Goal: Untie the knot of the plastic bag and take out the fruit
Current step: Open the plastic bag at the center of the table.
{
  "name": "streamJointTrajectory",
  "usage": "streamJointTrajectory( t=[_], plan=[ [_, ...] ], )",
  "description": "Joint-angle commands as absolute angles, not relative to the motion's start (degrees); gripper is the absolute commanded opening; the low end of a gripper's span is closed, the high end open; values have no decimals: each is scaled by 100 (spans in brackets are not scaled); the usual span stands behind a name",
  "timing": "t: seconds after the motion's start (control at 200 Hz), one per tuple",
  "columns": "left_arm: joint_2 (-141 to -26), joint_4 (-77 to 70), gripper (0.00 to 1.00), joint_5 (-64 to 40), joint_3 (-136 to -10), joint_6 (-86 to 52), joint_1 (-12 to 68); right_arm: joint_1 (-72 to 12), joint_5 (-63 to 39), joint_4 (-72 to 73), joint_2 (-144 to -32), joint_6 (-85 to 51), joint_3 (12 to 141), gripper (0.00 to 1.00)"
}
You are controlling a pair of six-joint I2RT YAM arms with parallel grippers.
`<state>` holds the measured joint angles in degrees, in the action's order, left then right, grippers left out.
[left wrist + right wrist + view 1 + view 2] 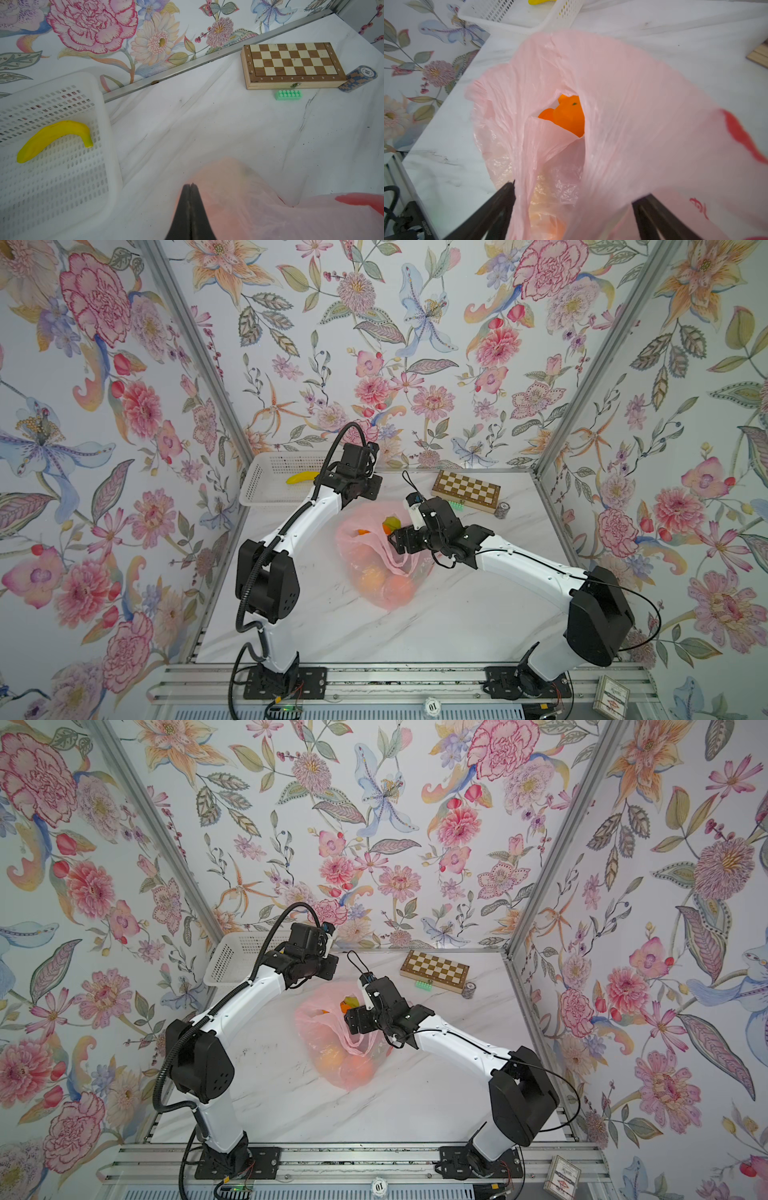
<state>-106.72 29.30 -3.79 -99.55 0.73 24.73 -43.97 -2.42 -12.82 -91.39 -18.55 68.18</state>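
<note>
The plastic bag lies on the desk near the basket, mouth gaping, fruit exposed. The left claw is closed on nothing, clear of the film. The right claw stands open, straddling the mouth for entry.

Left arm stretches to the far side, left gripper shut and empty, clear of the bag. Right arm bends in from the right, right gripper pointing left, jaws spread wide.
</note>
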Motion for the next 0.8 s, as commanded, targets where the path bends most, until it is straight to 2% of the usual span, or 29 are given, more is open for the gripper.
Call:
streamJointTrajectory(
  t=[0.0,0.08,0.105,0.15,0.19,0.265,0.335,0.52,0.656,0.796],
  plan=[
    [-10690,2889,0,-283,-10075,7,2422,-4386,56,-1428,-9319,-1320,6706,90],
    [-10676,3088,1,-656,-10039,88,2418,-4384,-365,-1700,-9354,-1212,6627,89],
    [-10654,3166,13,-768,-9997,81,2417,-4392,-573,-1735,-9320,-1201,6580,88],
    [-10526,3273,42,-940,-9866,43,2417,-4418,-893,-1705,-9249,-1189,6449,88],
    [-10367,3303,62,-1207,-9661,34,2410,-4446,-1080,-1639,-9168,-1206,6317,89],
    [-10053,3340,84,-1823,-9237,54,2368,-4497,-1259,-1576,-9027,-1213,6139,90],
    [-9912,3575,97,-2240,-9038,162,2314,-4519,-1397,-1523,-8924,-1213,5993,91],
    [-10054,4161,99,-2236,-9073,764,2307,-4531,-1668,-1248,-8848,-1313,5694,99],
    [-10404,4352,99,-1750,-9345,981,2298,-4553,-1699,-1190,-8838,-1360,5647,99],
    [-10747,4800,99,-2163,-9524,1721,2300,-4552,-1614,-1060,-8723,-1406,5522,99]
  ],
)
